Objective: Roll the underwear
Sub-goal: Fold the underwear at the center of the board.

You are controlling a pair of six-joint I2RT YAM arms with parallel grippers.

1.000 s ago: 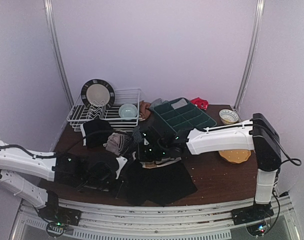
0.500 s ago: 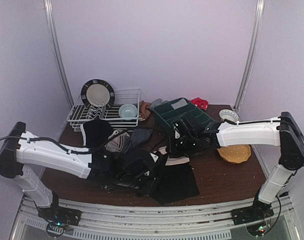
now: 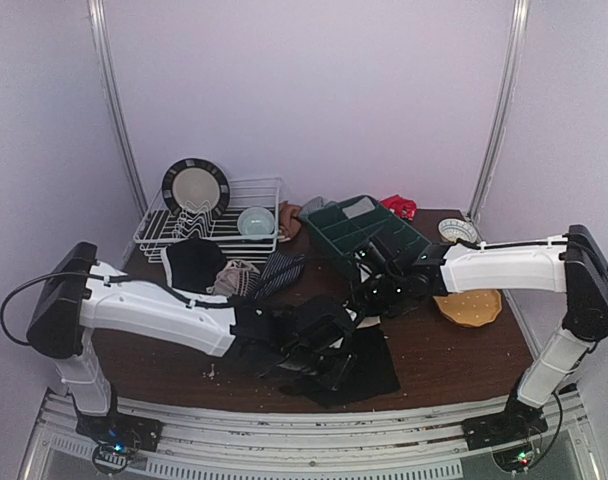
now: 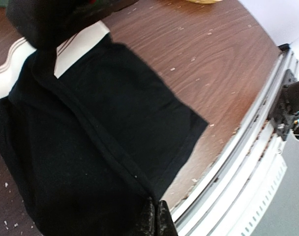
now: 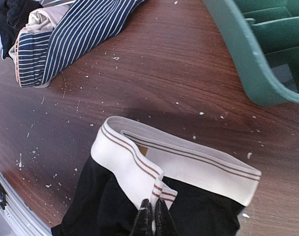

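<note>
The underwear (image 4: pixel 100 147) looks limp and light, best held by its edges: the left end effector (image 4: pixel 154 220) pinches its black edge, the right end effector (image 5: pixel 152 216) its firmer waistband (image 5: pixel 189 164).

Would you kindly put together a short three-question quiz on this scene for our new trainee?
1. True or false: the right tool is shut on the white waistband of the black underwear.
2. What does the left tool pinch? A) a spoon B) the black underwear's cloth C) nothing
3. What stands upright at the back of the dish rack?

Key: 1 true; 2 B; 3 the plate.
</note>
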